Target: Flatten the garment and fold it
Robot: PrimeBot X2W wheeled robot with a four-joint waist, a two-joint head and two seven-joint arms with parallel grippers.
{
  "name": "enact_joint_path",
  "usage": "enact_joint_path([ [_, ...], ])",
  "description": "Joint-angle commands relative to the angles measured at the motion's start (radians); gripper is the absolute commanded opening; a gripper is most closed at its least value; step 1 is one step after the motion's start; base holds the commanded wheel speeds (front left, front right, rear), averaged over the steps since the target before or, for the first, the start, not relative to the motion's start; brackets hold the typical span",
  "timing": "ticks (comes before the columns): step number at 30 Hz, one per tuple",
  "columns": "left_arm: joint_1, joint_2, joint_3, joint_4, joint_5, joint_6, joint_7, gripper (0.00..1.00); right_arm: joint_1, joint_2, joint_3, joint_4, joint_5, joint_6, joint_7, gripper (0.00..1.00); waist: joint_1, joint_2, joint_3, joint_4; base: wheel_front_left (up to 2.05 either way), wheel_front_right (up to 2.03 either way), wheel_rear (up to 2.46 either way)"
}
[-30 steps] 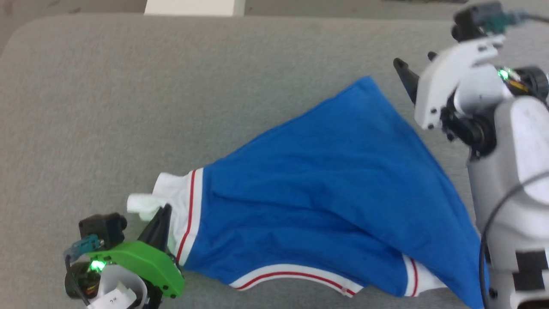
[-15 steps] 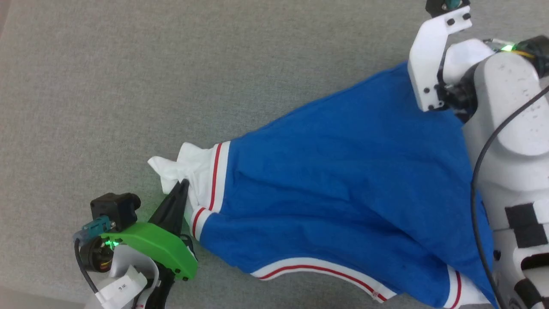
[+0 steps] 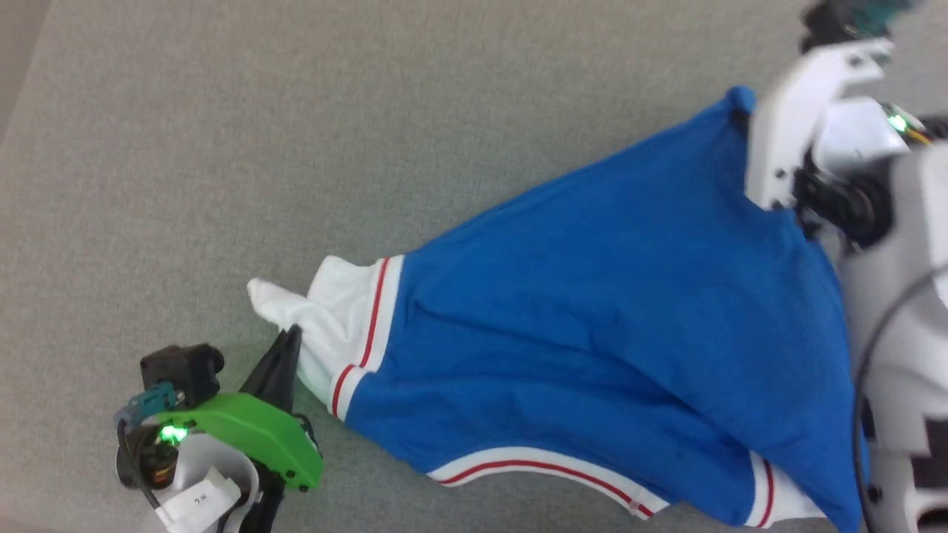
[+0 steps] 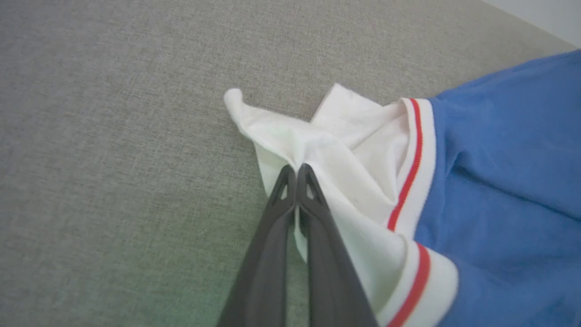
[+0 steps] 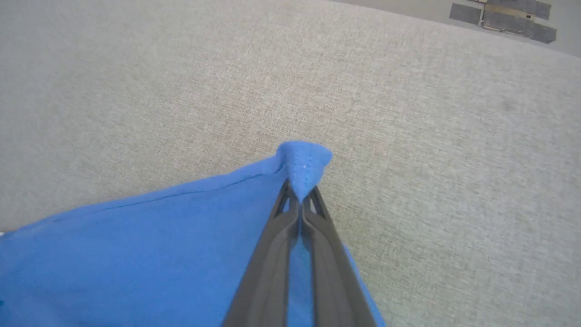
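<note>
Count's in, one garment [image 3: 592, 311] | two grippers, that's left gripper [image 4: 297, 170] and right gripper [image 5: 299, 193] | one grey desk [image 3: 222, 148]

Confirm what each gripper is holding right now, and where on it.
Both hold the garment: left gripper shut on the bunched white sleeve, right gripper shut on a blue hem corner.

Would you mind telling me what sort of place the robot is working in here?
Probably a robotics test room: a grey fabric-covered table, one garment lying on it, and dark tape-like strips on the floor beyond.
</note>
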Motion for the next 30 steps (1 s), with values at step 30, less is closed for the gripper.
enact_joint_path([
  [30, -0.143, 0.073, 0.067, -0.027, -0.104, -0.047, 0.058, 0.00, 0.629, 0.054, -0.301, -0.623, 0.376, -0.002, 0.237, 0.00, 0.0000, 0.0000, -0.306, -0.206, 0.00, 0.00, 0.00],
])
